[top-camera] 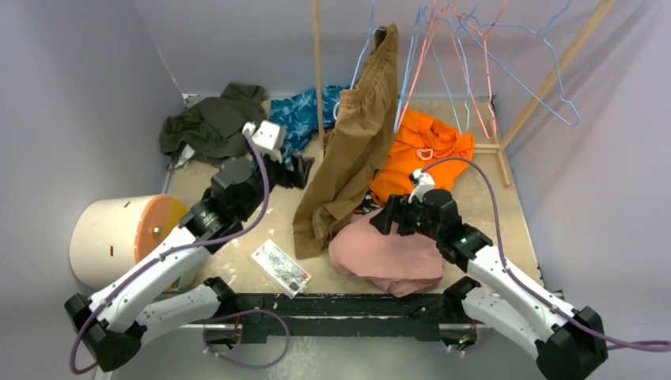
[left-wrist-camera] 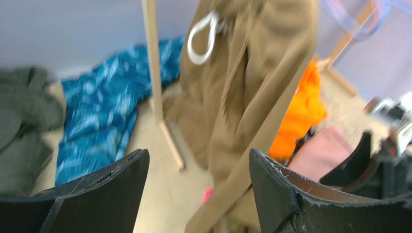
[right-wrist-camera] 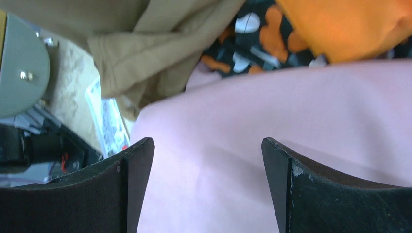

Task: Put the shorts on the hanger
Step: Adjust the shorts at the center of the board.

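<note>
right gripper, seen from above, hangs with its jaws apart over the far edge of the dusty-pink shorts, which lie crumpled at the counter's near edge, right of centre. left gripper sits beside the hanging tan-brown shorts. a light-blue hanger hangs at the far right corner, well apart from the pink shorts.

in the blurred left wrist view, the left gripper is spread wide with nothing between its fingers. the tan-brown shorts hang ahead, with the orange garment and pink shorts beyond.

in the right wrist view, the right gripper is open, with pink shorts fabric filling the gap. whether the fingers touch it, i cannot tell.
</note>
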